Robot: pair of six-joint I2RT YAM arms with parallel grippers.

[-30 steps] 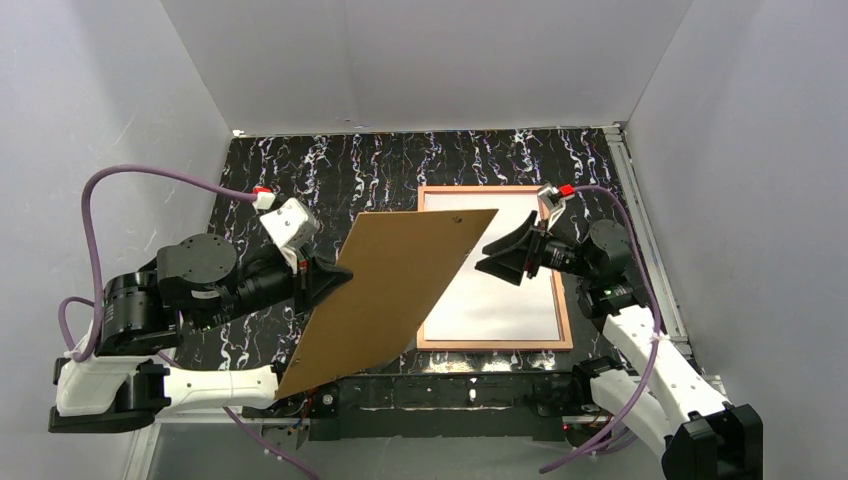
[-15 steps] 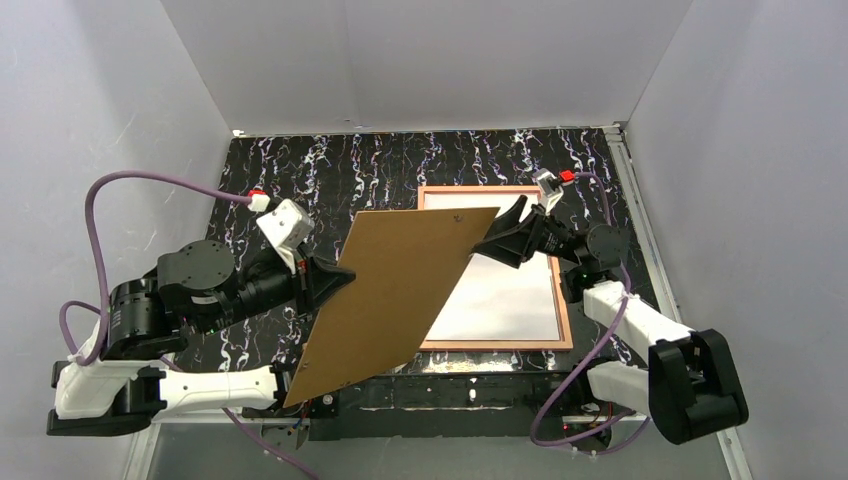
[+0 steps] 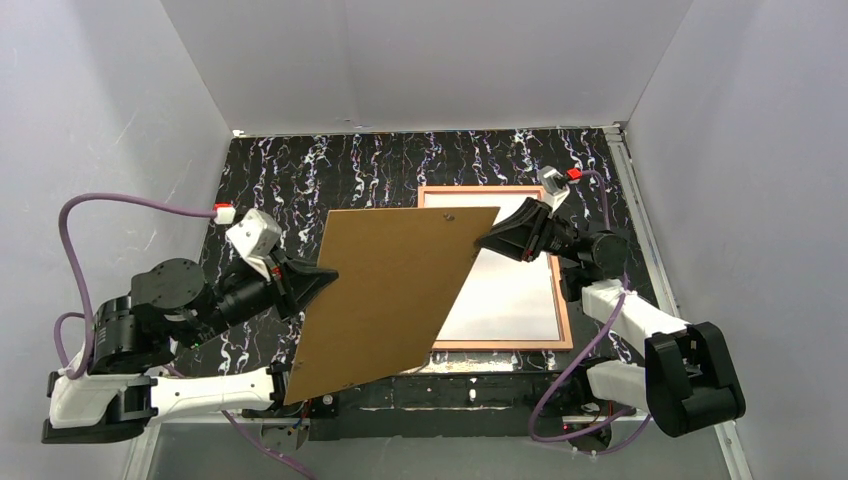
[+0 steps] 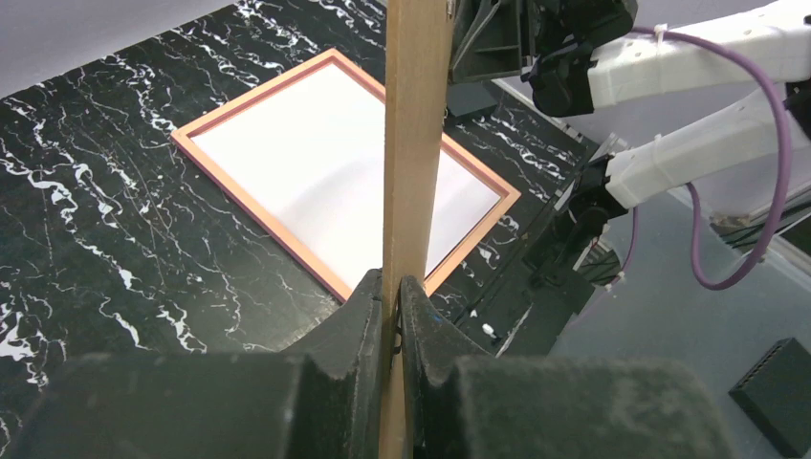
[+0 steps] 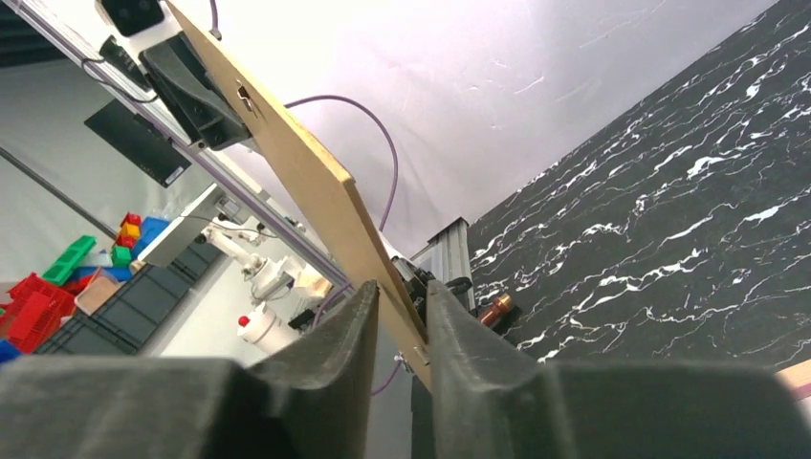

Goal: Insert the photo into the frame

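Observation:
The frame [image 3: 566,300] lies flat on the table at the right, copper-orange rim up [image 4: 277,225]. A white sheet fills it, which looks like the photo [image 3: 510,290] [image 4: 325,143] with its white back up; no print shows. My left gripper [image 3: 325,278] [image 4: 394,282] is shut on the left edge of the plain brown backing board [image 3: 390,290] [image 4: 416,143] and holds it tilted above the table. My right gripper [image 3: 485,243] [image 5: 402,292] straddles the board's upper right corner [image 5: 306,182]. Its jaws are narrowed, with a gap still showing beside the board.
Black marbled table top [image 3: 330,170] inside white walls. The raised board overhangs the frame's left part and the table's near edge. A metal rail [image 3: 640,220] runs along the right side. Coloured bins [image 5: 48,287] stand beyond the enclosure.
My right gripper has reached in to the board's upper right corner and its jaws have narrowed round it. My left arm has drawn back leftward, still holding the board.

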